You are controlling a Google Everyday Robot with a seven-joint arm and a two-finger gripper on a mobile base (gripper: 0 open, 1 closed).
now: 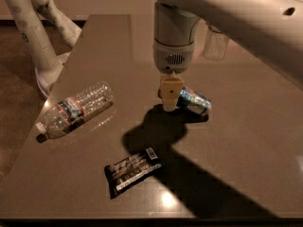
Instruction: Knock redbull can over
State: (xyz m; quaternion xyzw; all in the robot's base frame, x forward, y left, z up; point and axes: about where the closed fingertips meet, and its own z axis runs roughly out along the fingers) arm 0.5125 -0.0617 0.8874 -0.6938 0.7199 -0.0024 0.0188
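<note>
Gripper [171, 98]: hangs straight down from the wrist over the middle of the table [104, 46], with its tip a little above the surface, touching or almost touching the can; it shows only as one pale block, so I cannot tell how far it is open, and I see no sign that it has hold of anything
Can [195, 101]: lies on its side on the table, just below the gripper's fingers, sticking out toward the right of the view; one end is hidden behind the gripper and the other points away to the right
Task state: I judge the knocking as done, because the can is not upright; the gripper is so low probably because it has just laid the can down and let go
Arm [227, 8]: comes in from the upper right, above the table, and throws a dark shadow [189, 174] over the surface in front of the can
Bottle [75, 109]: clear plastic, on its side near the left edge, well apart from the can
Wrapper [132, 170]: dark snack packet, flat near the front edge, apart from everything
Glass [215, 44]: upright at the far side, partly covered by the arm, well apart from the can
Risk: a round can on its side may roll, so going straight up looks safer to me than a sideways sweep
</note>
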